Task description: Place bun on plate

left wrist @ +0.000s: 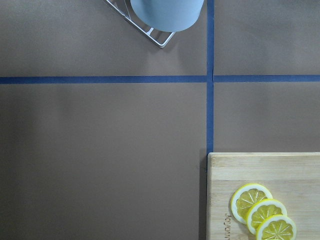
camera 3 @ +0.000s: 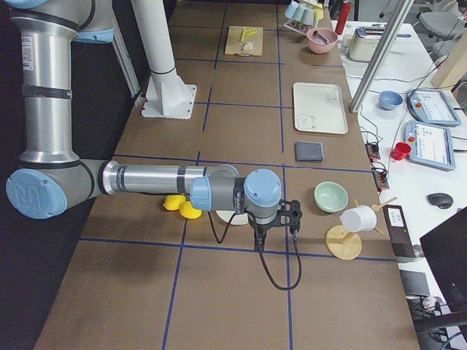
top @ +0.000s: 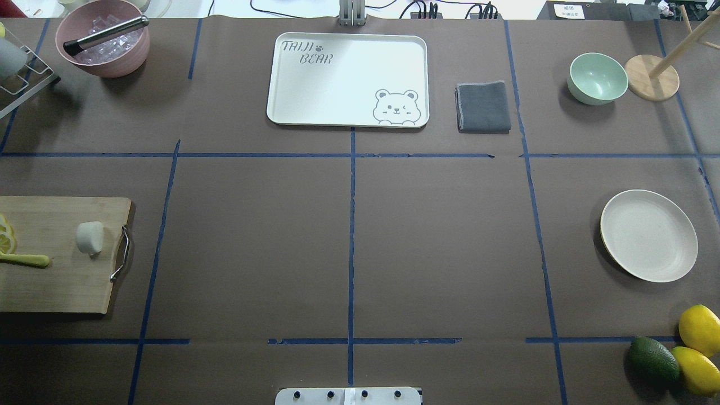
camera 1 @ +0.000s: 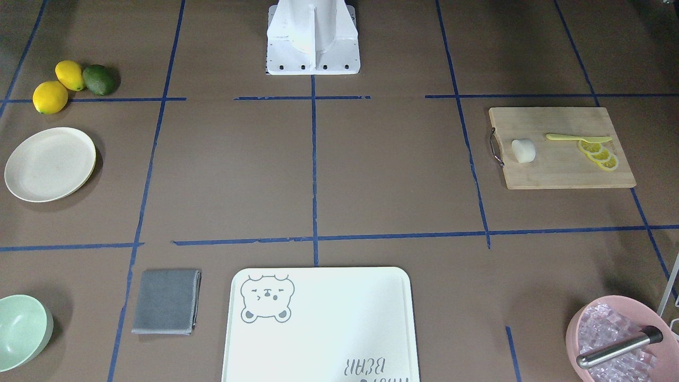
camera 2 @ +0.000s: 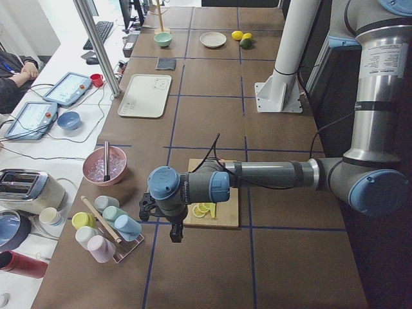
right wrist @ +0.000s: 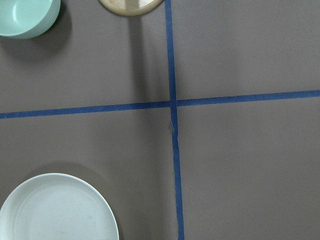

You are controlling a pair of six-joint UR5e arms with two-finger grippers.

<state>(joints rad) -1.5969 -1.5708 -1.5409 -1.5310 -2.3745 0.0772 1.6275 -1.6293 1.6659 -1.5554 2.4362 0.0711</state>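
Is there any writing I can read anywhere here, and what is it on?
"TAIJI BEAR": on the white tray, beside a bear drawing.
Stamp on the cutting board edge: partly legible, probably "Joyoung".
Lettering on the left arm and right arm: blurred, unreadable.

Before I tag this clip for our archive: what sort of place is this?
Probably a robotics lab staged as a mock kitchen: blue tape grids the table, a bun and lemon slices sit on a cutting board, and teach pendants lie on the side bench.
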